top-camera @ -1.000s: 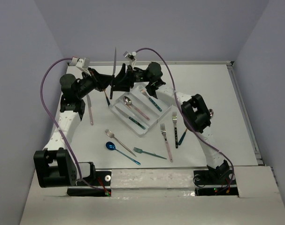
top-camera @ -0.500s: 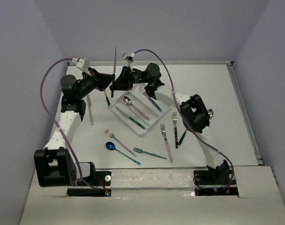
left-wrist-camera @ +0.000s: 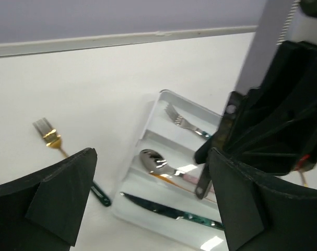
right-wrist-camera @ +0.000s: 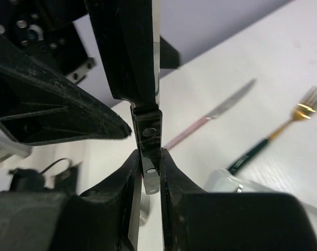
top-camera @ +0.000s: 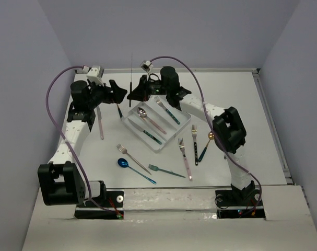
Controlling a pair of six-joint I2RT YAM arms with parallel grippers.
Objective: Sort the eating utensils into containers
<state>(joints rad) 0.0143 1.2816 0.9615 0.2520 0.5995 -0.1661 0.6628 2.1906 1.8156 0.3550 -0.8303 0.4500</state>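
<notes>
Top external: handover is done. The left gripper now has its jaws spread and has backed off; the right gripper jaws pinch the knife upright above the tray far end. Next step is likely lowering it into a compartment.

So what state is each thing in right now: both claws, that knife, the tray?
left gripper: open, empty
right gripper: shut on the knife
knife: held upright, off the table
tray: three utensils inside, one per compartment
blue spoon: lying loose on the table
</notes>
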